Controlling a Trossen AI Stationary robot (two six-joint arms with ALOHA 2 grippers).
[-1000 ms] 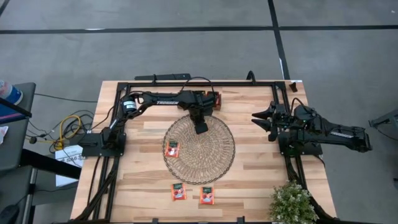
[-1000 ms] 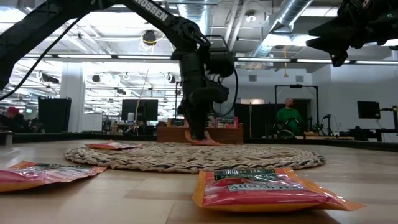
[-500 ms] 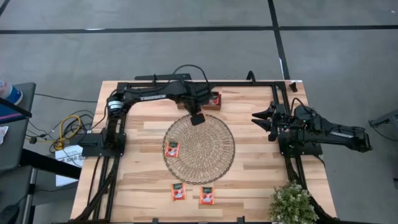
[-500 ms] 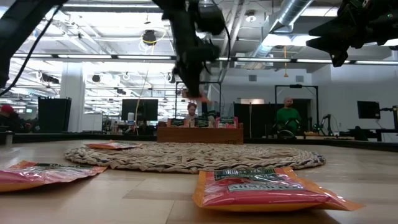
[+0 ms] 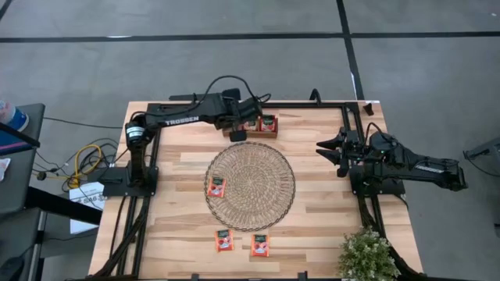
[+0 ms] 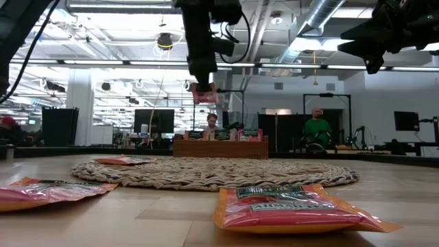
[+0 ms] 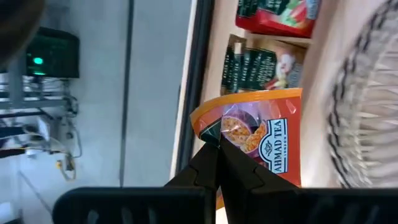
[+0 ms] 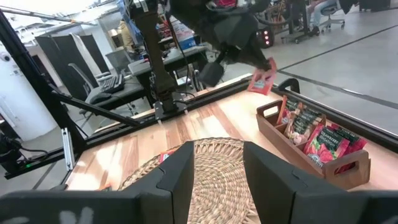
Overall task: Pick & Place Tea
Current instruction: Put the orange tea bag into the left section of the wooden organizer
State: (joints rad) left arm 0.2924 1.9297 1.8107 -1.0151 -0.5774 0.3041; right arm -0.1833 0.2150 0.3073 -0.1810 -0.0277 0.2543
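Note:
My left gripper [image 5: 237, 135] hangs above the left end of the wooden tray [image 5: 264, 125], shut on a red-orange tea sachet [image 6: 206, 94]. That sachet also shows in the left wrist view [image 7: 264, 140] and the right wrist view [image 8: 262, 78]. One sachet [image 5: 216, 186] lies flat on the mat's left part. Two more [image 5: 225, 240] [image 5: 260, 245] lie on the table near the front edge. The tray holds several upright sachets [image 8: 320, 146]. My right gripper [image 5: 322, 148] waits open at the table's right side. My left gripper pinches the sachet between its two fingertips [image 7: 214, 158], at one edge near a corner [image 7: 208, 127]. The fingers come from above, slanting down. The sachet hangs below them [image 6: 206, 96], lifted clear of mat and table.
A small potted plant [image 5: 367, 256] stands at the near right corner. A black frame rail [image 5: 258, 104] runs along the far edge behind the tray. People sit at desks in the room beyond the table [image 6: 317, 127].
My left gripper has risen from the far part of the mat and gone toward the far edge and the tray, turning as it went. The red-orange sachet has come up with it, lifted clear of the mat.

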